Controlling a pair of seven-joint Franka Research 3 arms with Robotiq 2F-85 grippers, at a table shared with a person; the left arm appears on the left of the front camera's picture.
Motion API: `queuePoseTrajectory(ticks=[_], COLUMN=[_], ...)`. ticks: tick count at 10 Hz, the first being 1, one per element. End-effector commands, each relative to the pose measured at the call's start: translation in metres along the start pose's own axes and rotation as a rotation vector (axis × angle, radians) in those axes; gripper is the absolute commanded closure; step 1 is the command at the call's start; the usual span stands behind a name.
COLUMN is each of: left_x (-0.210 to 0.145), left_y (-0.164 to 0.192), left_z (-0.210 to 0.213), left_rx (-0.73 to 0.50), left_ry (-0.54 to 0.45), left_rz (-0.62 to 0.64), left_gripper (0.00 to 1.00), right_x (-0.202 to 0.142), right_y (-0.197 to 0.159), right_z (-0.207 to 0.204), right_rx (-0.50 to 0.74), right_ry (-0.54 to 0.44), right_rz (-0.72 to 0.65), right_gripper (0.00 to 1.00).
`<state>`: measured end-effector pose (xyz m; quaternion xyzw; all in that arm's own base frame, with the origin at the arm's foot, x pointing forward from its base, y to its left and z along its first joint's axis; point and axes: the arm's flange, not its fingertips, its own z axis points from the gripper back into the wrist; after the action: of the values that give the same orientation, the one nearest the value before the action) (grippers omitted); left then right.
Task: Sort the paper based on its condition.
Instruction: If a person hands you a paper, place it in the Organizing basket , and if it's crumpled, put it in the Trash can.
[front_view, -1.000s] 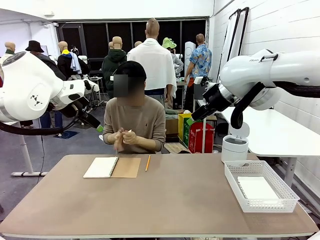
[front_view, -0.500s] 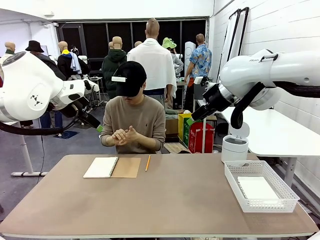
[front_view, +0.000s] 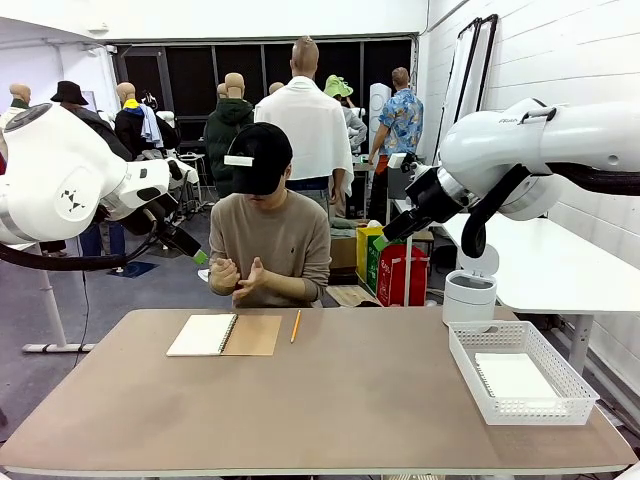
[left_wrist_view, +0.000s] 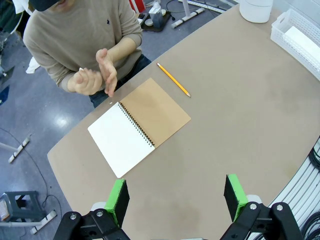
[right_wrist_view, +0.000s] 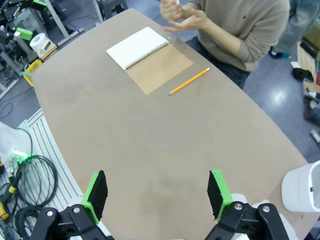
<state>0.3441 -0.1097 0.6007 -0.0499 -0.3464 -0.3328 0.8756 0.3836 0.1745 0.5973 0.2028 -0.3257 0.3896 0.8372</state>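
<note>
A person sits at the far side of the brown surface (front_view: 330, 400). Their two hands (front_view: 237, 275) are held up close together in front of their chest, above the far edge. In the left wrist view one hand (left_wrist_view: 85, 82) is curled into a fist and the other is flat beside it. A tiny bit of white peeks out of the fist, but it is too small to tell what it is.

An open notebook (front_view: 224, 334) lies flat on the surface near the person, with a white page on one side and a brown cover on the other. A yellow pencil (front_view: 295, 325) lies just beside it, not touching.

A white basket (front_view: 520, 372) sits on the surface at the robot's right. A white sheet of paper (front_view: 514, 376) lies flat inside it. The paper's edges are in plain view, with a ragged row of binding holes along the left one. In the left wrist view the basket (left_wrist_view: 300, 40) is cut off by the picture's edge.

A white round bin (front_view: 470, 296) stands on the surface, near its far edge.

Both arms are held high, well above the surface. The left gripper (left_wrist_view: 175, 197) is spread wide with nothing in it. The right gripper (right_wrist_view: 156, 195) is spread wide too, and it holds nothing.
</note>
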Motion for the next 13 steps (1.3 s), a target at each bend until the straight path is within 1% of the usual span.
queuePoseTrajectory(ticks=[1, 13], left_x=[0.0003, 0.0003], left_y=[0.0013, 0.0013], left_z=[0.0006, 0.0006], left_rx=[-0.006, -0.006], left_ry=[-0.012, -0.012], left_rz=[-0.002, -0.002], left_gripper=[0.0, 0.0], right_x=[0.0, 0.0], right_y=[0.0004, 0.0004], right_z=[0.0005, 0.0005], right_rx=[-0.001, -0.001], right_ry=[-0.001, -0.001], right_rz=[0.001, 0.001], right_gripper=[0.0, 0.0])
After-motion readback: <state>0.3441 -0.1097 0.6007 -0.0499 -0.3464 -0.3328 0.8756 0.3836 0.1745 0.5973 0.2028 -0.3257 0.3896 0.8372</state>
